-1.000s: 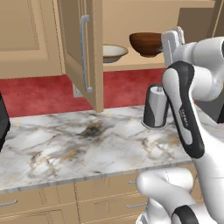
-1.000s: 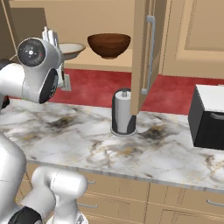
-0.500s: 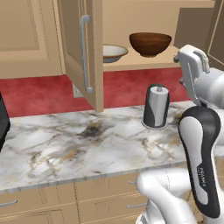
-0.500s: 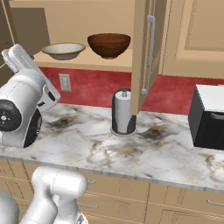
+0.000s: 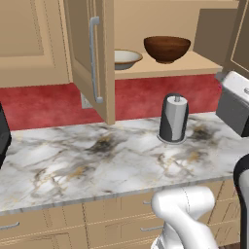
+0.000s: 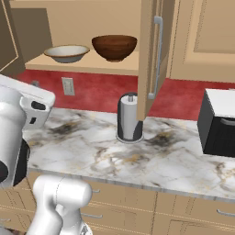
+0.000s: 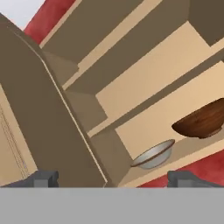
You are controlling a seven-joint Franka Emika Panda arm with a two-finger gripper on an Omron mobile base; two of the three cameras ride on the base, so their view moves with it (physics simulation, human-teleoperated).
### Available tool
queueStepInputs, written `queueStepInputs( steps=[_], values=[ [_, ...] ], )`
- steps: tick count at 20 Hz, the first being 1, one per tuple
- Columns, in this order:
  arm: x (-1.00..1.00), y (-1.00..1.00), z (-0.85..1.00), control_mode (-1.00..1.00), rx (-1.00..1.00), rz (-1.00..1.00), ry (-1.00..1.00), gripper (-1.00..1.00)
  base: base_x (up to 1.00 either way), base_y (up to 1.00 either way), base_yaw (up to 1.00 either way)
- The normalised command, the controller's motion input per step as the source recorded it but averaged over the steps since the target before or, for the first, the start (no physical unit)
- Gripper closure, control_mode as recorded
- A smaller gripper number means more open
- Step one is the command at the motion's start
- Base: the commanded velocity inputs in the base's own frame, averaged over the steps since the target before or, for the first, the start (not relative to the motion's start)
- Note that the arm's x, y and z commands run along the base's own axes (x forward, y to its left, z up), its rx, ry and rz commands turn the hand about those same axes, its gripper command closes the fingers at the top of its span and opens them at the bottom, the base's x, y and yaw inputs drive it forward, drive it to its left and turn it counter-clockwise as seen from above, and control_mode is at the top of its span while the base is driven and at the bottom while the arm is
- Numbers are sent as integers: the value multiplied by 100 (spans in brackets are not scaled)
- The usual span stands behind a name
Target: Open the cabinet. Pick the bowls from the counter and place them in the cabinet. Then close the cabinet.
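A: Left base view: cream-white tan-rimmed bowl and dark reddish-brown wooden bowl sit on the tan wall cabinet's shelf, doors open.

B: Right base view agrees, marble table below.

A: Hand view: end effector spread wide, empty; door panel just left of it.

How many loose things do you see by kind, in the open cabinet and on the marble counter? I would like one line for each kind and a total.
Shallow round bowls on the cabinet shelf: 2, one cream-white bowl and one dark reddish-brown wooden bowl
Paper towel roll on a stand on the counter: 1
Total: 3
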Motion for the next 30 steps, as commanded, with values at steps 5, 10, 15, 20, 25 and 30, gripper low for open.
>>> queueStepInputs(
  steps=[5, 10, 15, 20, 25, 30],
  values=[
    [-100, 49, 0, -100, -65, -1, -22, -100, 0, 0, 0],
    [-100, 93, 0, -100, -70, -1, -21, -100, 0, 0, 0],
    [-46, 100, 5, -100, -39, -7, -9, -100, 0, 0, 0],
    [0, 93, 0, -100, -21, -20, -2, -100, 0, 0, 0],
    [1, 60, 0, -100, -7, -21, 0, -100, 0, 0, 0],
    [18, 13, -1, -100, 0, -3, -1, -100, 0, 0, 0]
  ],
)
